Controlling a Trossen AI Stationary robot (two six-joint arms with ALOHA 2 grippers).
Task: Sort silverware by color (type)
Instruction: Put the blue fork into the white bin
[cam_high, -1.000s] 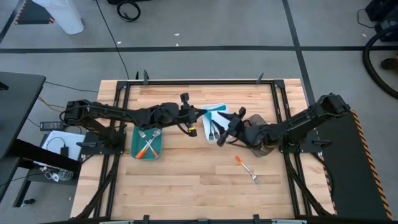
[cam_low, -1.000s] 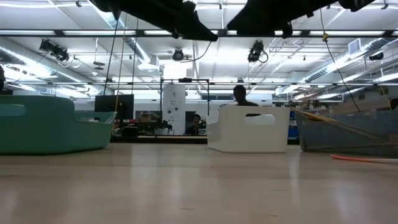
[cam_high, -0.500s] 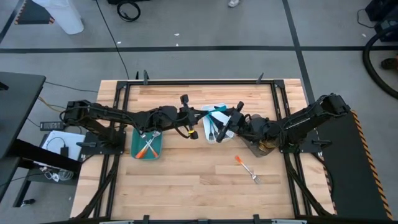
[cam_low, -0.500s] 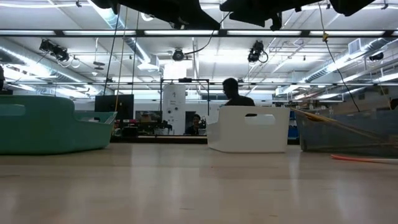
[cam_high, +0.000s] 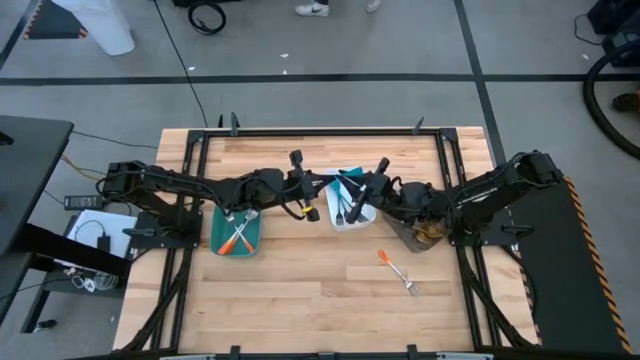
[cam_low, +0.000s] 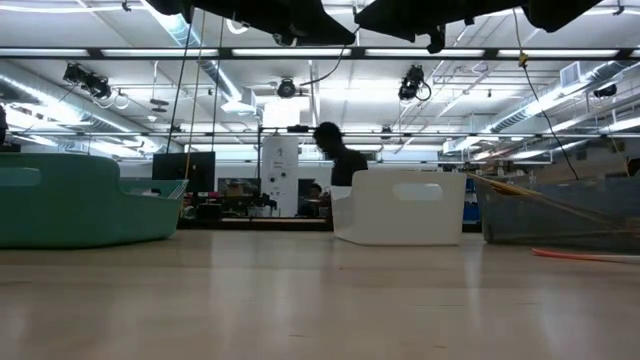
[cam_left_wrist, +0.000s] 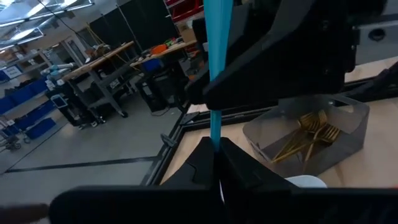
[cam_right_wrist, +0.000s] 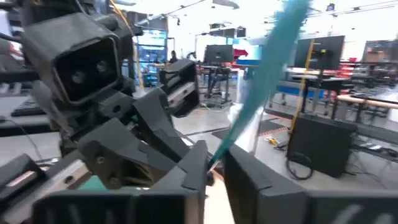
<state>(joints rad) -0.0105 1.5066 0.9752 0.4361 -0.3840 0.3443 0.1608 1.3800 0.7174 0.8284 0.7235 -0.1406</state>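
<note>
Both grippers, left (cam_high: 318, 187) and right (cam_high: 352, 189), over white tray (cam_high: 366, 211), jaws clamped on blue-handled utensil (cam_left_wrist: 216, 74).

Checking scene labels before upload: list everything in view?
teal tray: one, left of centre on the table
orange-handled pieces: at least two, crossed in the teal tray
white tray: one, table centre, holding blue-handled pieces, count unclear
grey tray: one, right of the white tray
gold forks: several, in the grey tray
orange-handled fork: one, loose on the table, near side
blue handle: one, upright over the white tray
person: one, in the room behind
left gripper: shut on the blue handle
right gripper: at the same handle
</note>
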